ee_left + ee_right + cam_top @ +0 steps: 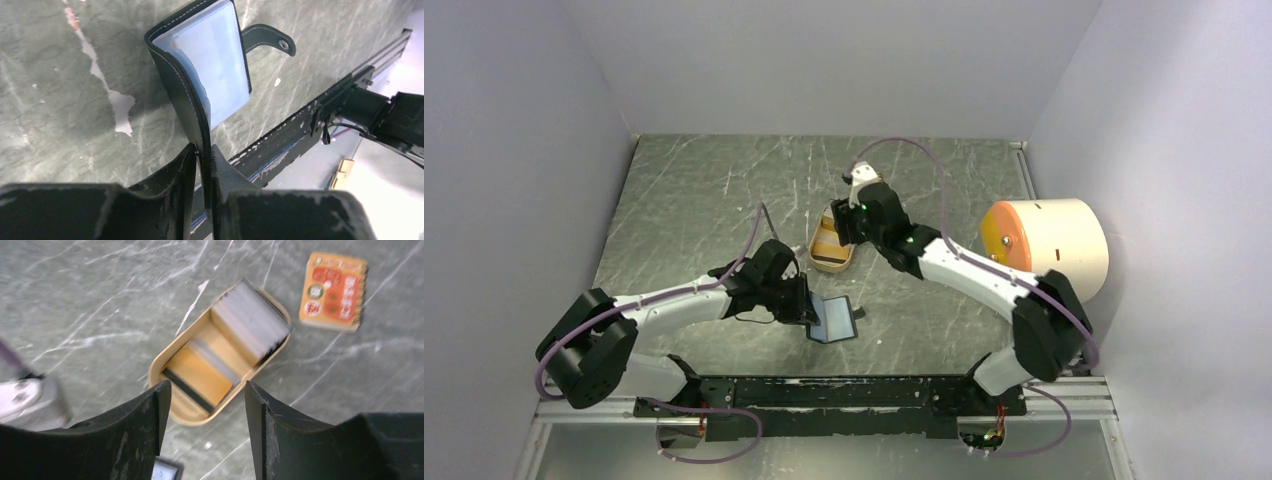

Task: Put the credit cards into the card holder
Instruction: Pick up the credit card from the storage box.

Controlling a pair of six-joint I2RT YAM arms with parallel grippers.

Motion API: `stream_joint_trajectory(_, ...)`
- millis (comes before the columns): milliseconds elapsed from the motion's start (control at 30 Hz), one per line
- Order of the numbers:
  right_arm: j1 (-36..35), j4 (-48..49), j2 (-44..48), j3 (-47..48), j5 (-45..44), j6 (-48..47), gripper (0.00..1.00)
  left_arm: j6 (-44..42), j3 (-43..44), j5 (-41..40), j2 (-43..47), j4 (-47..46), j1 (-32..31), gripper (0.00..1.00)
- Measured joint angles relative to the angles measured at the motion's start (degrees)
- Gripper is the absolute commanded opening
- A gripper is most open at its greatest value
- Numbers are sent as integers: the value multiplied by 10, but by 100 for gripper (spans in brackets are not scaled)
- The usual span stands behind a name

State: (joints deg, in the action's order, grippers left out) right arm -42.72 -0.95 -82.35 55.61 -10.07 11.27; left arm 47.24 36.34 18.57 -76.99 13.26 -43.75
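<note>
R tool (206, 388), jaws apart, over tin (176, 346) (cards (250, 322) inside blurred).

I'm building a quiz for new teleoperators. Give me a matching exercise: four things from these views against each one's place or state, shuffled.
Things:
1. card holder
2. tan tin
3. orange printed packet
4. right gripper

Places or states:
A. flat on the table, beside the tin
B. open, hovering over the tin
C. pinched at its cover by the left gripper
D. cards stacked inside

Pairs: 1-C, 2-D, 3-A, 4-B
</note>
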Motion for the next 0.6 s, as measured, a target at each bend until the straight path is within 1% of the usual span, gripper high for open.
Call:
stream_joint_trajectory(100,9,-21,-63,63,1,-75,61,-7,-11,20,4,-26,0,19)
stream_joint_trajectory(267,16,-38,-125,99,-5,-171,61,-16,-33,57,2,-67,0,18)
stream_joint_trajectory(400,20,-41,-170,125,-11,-226,61,-25,-33,68,-12,-74,0,26)
stream_joint_trajectory(600,21,-34,-207,135,-11,-287,62,-20,-34,61,-11,-70,0,33)
